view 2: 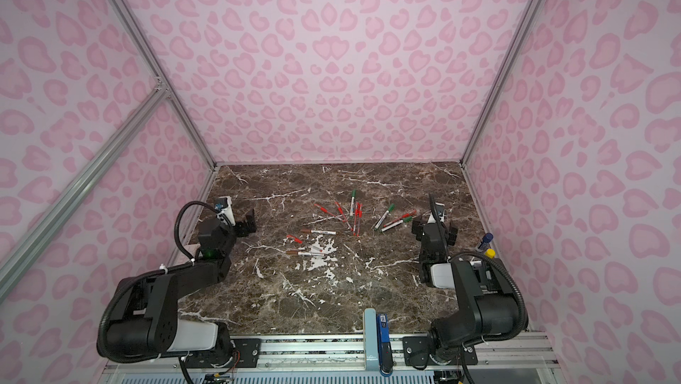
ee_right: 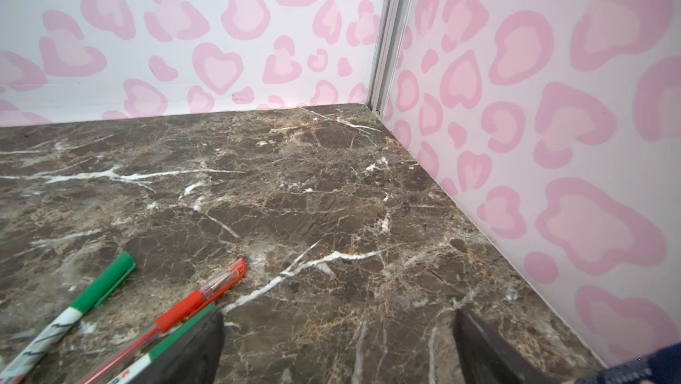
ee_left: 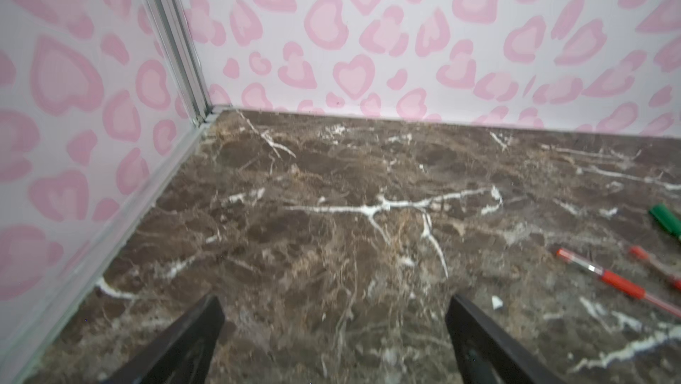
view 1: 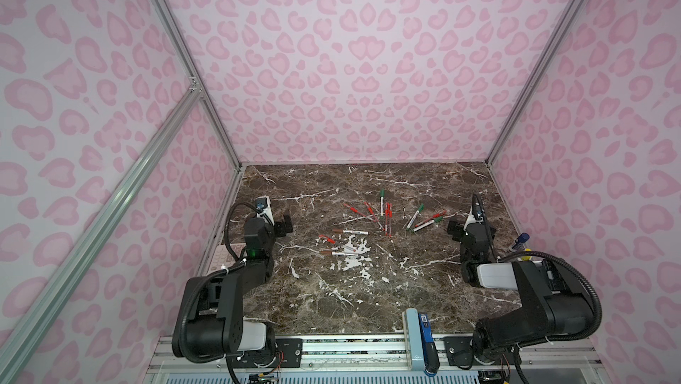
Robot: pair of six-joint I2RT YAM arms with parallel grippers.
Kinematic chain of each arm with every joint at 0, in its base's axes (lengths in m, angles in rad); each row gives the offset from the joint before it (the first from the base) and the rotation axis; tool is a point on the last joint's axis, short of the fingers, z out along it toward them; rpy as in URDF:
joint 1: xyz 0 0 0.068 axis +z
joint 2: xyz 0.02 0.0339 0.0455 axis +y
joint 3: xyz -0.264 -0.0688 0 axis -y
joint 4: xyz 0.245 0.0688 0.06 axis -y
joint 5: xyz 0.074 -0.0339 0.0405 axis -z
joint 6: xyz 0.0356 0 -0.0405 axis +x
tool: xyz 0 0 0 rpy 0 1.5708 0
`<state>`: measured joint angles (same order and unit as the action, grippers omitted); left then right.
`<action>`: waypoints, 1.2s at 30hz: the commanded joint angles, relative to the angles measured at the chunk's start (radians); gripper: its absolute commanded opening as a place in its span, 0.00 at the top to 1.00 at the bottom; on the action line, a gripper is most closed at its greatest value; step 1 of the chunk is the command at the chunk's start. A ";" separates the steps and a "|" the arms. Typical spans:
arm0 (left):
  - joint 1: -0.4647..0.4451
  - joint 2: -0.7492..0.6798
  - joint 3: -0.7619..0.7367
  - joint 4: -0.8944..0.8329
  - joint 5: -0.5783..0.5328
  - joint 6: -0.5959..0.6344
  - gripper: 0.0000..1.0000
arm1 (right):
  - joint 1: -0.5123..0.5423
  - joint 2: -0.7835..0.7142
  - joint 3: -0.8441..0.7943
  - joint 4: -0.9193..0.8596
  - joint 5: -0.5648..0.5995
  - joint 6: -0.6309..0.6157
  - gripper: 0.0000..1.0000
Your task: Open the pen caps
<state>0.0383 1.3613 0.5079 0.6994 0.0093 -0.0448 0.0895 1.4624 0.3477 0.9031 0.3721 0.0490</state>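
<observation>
Both claws are gaping wide and gripping nothing: we are seeing the left gripper (ee_left: 337, 327) and the right gripper (ee_right: 337, 338) above the marble table (view 1: 368, 297). The pens (view 1: 383, 216) are lying scattered between them, with the pen caps (view 1: 382, 192) sitting on the barrels.

I see a brown marble tabletop (view 1: 368, 290) enclosed by pink heart-print walls (view 1: 350, 50). A blue-capped tube (view 1: 519, 241) and a yellow tube (view 2: 489, 253) sit at its right edge; a pink keypad (view 1: 224, 258) sits at the left edge.
</observation>
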 commanded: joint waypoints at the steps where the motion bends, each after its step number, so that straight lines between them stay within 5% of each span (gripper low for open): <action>1: 0.002 -0.072 0.162 -0.382 -0.006 0.020 0.02 | 0.024 -0.094 0.079 -0.223 0.054 0.010 0.01; 7: 0.000 -0.165 0.507 -0.987 0.014 -0.048 0.02 | 0.028 -0.243 0.261 -0.709 -0.072 0.204 0.01; 10: 0.002 -0.215 0.543 -1.105 0.019 -0.082 0.02 | 0.028 -0.279 0.339 -0.885 -0.137 0.245 0.01; 14: 0.046 -0.358 0.365 -0.992 0.153 -0.032 0.02 | 0.027 -0.279 0.407 -1.012 -0.215 0.288 0.04; 22: 0.098 -0.424 0.216 -0.929 0.324 -0.044 0.02 | 0.133 -0.195 0.560 -1.185 -0.335 0.261 0.11; 36: 0.110 -0.413 0.250 -0.933 0.280 -0.049 0.02 | 0.572 0.228 0.975 -1.394 -0.570 -0.245 0.19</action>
<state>0.1448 0.9501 0.7395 -0.2573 0.2897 -0.0967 0.6174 1.6283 1.2663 -0.4019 -0.1078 -0.0158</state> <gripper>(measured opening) 0.979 0.810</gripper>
